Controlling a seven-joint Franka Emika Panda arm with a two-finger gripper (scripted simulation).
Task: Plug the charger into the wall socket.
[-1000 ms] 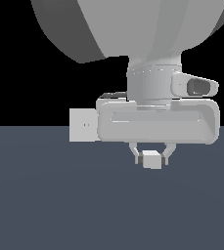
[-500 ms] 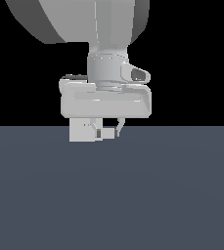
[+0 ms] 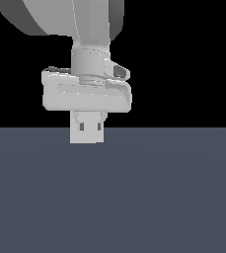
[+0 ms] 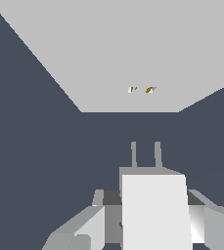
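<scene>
Small off-white boxy charger (image 4: 155, 210): two thin prongs lead, long axis aimed straight at the flat off-white square wall socket (image 4: 118, 53), apart from its two yellowish centre dots. Grey gripper (image 4: 152, 215): clamped on the charger, a finger on either side. In the exterior view charger and socket overlap below the hand, apparently indistinguishable; the dark grey floor (image 3: 134, 197) lies under them.

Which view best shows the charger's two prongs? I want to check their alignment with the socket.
The wrist view: the off-white boxy charger shows both prongs pointing at the flat off-white wall socket holes, short of them. The exterior view shows no prongs; the charger's own body covers them.
</scene>
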